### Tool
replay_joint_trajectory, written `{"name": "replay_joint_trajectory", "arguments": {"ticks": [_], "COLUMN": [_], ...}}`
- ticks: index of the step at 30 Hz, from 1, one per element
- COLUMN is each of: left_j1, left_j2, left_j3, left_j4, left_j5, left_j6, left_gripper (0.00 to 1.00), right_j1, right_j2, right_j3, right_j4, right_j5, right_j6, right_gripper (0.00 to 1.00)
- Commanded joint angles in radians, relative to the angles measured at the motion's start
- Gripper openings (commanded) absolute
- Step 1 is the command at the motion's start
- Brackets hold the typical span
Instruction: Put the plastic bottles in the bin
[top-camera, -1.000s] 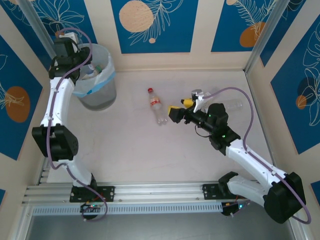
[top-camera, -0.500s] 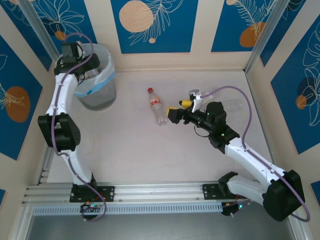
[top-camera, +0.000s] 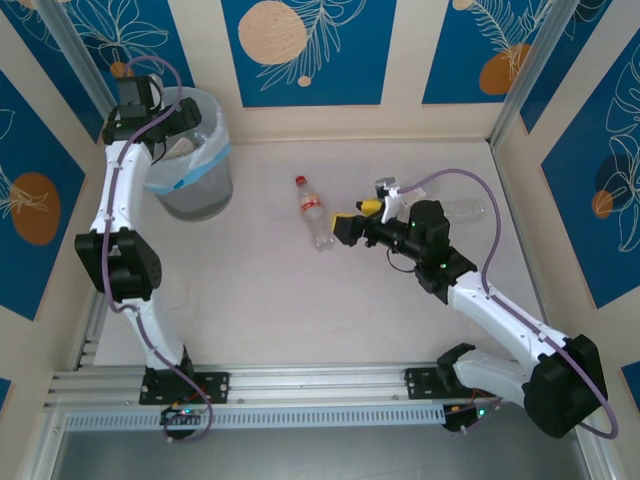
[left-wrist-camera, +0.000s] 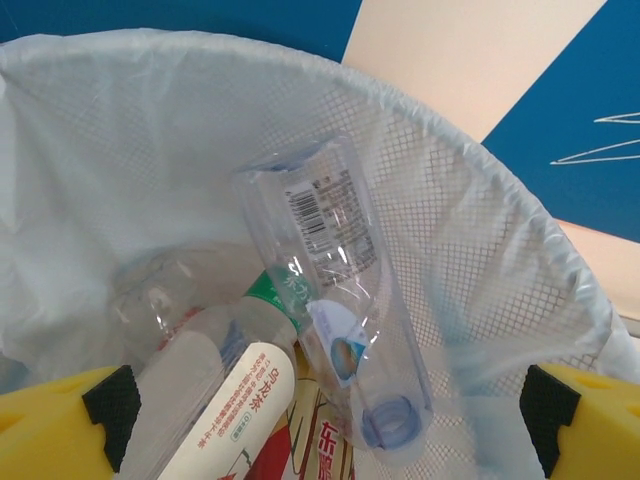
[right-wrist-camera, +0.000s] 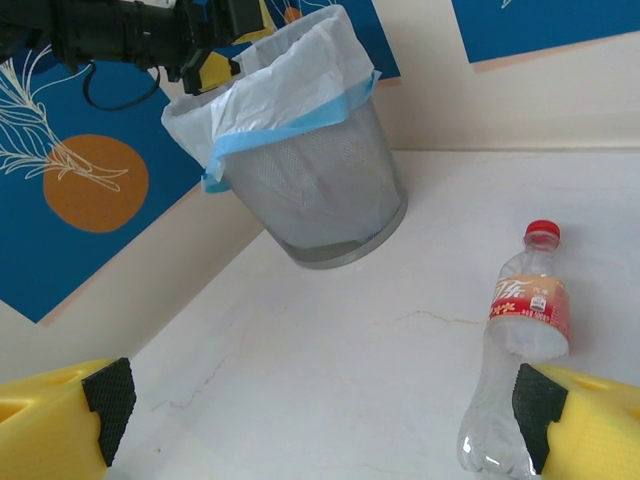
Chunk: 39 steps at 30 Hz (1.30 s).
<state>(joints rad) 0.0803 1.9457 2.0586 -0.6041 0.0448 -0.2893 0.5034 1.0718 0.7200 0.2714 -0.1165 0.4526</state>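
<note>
Over at the far left corner, the left tool (left-wrist-camera: 330, 403) hangs above the mouth of the bin (top-camera: 195, 195), its yellow fingers spread wide with nothing between them. Down inside the white bag liner lie several plastic bottles: a clear one with a barcode label (left-wrist-camera: 320, 260) slants across the heap, and a white-labelled one (left-wrist-camera: 240, 410) rests beside it among others. Near the middle of the counter (top-camera: 250, 300) lies a red-capped bottle with a red label (top-camera: 312, 212), on its side, well apart from the bin. Just to its right the right tool (top-camera: 358, 217) sits high over the counter, fingers wide and empty, pointing at that bottle. Further right, past the right arm's wrist, another clear bottle (top-camera: 468, 210) lies on the counter.
</note>
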Motion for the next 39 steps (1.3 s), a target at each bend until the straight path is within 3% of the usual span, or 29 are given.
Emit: {"name": "replay_joint_trajectory", "arguments": {"ticks": [1,11,25,31,39], "left_j1": [0.009,0.003,-0.069,-0.174,-0.4], "left_j2": [-0.047,-0.132,-0.304,-0.436,-0.562], "left_j3": [0.025,-0.041,-0.216,-0.402,-0.656], "left_j4": [-0.028,0.045,0.189,0.267,0.276], "left_j5": [0.018,0.17,0.229,0.169,-0.026], "left_j6": [0.001,-0.081,-0.162,-0.193,-0.231], "left_gripper": [0.99,0.99,0.99,0.99,0.99], "right_j1": [0.003,0.0,-0.002,-0.012,-0.047], "right_j2": [0.014,0.041,0.054,0.071,0.073], "right_j3": [0.029,0.033,0.049,0.058,0.047], "right_j4": [0.006,0.002,-0.062,-0.117,-0.183], "right_j5": [0.013,0.116,0.145,0.198,0.351], "right_j6": [0.034,0.076,0.082,0.1,0.195], "right_gripper": [1.0,0.99,0.99,1.0,1.0]}}
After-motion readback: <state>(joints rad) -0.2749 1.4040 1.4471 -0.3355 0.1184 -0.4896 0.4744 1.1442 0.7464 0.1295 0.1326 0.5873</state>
